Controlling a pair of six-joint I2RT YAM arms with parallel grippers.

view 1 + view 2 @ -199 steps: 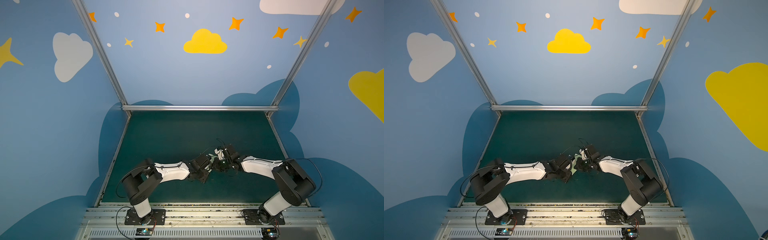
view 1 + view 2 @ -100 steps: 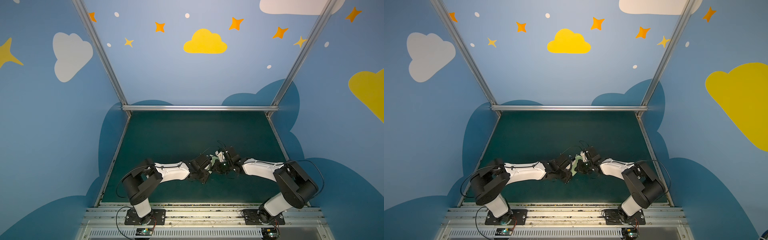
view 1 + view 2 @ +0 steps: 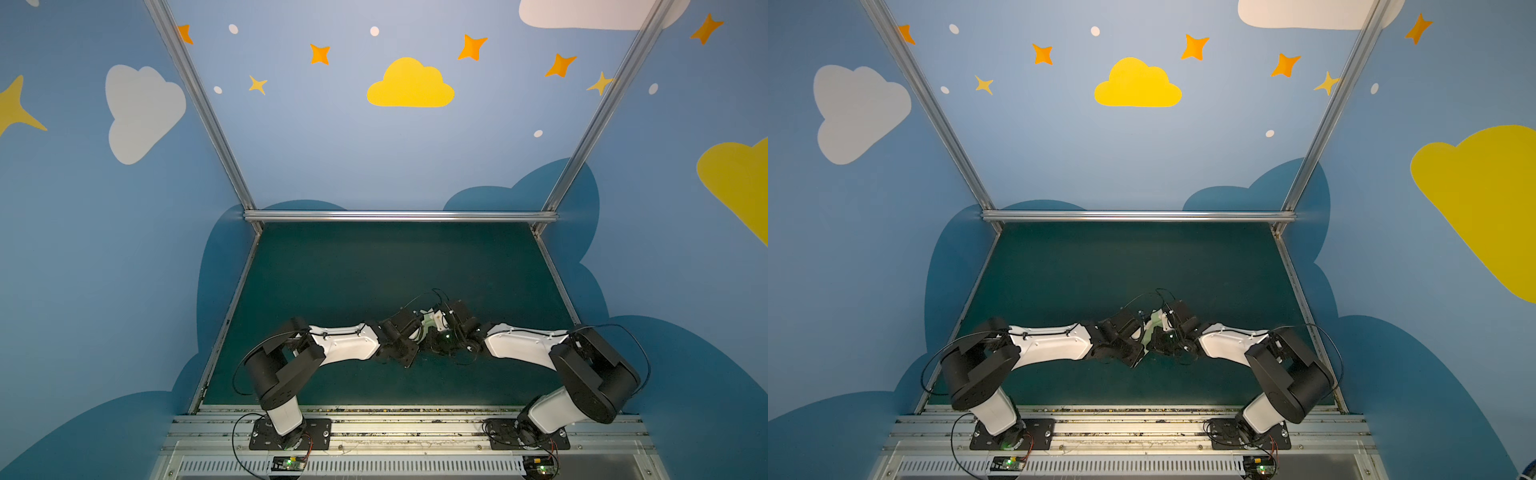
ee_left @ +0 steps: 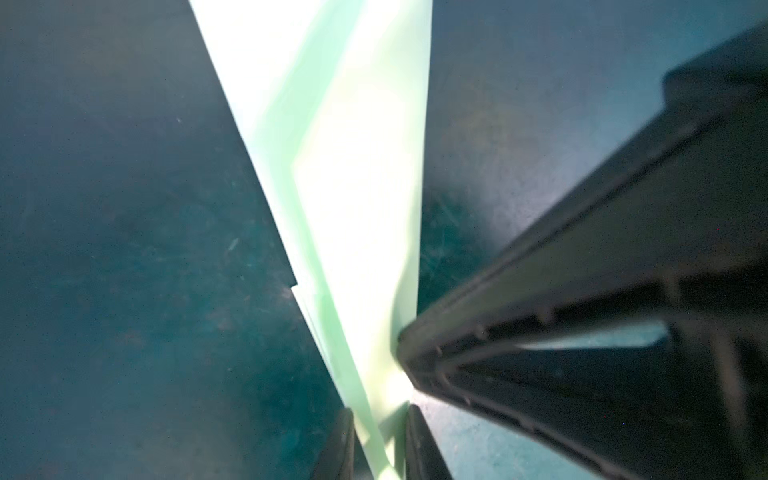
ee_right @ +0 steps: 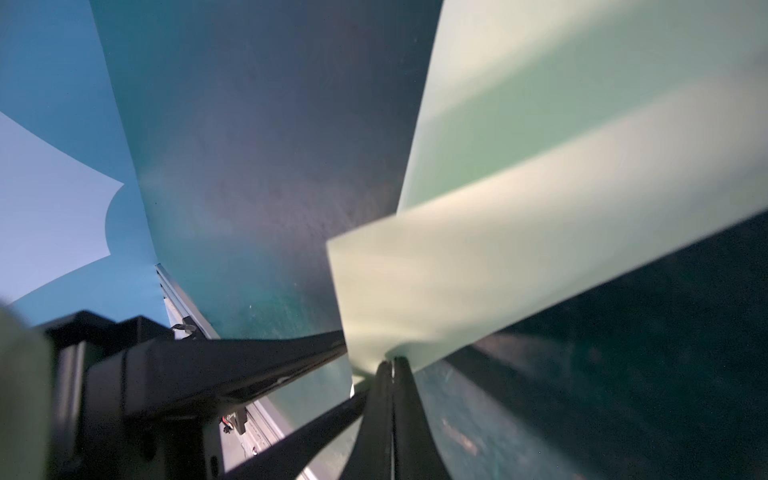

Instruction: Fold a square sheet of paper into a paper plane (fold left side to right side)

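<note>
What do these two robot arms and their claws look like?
The left arm and right arm have smooth white shells between chunky black joints, each bolted to a black base plate. Thin black cables loop alongside. The left gripper and right gripper end in slim, tapering black fingers.

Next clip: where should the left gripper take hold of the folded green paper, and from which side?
Probably the narrow end of the paper, close beside where the right gripper pinches it, coming from the robot's left with one finger on each face. There the layers lie stacked and taper; farther out the flaps spread apart. The left gripper straddles that end.
</note>
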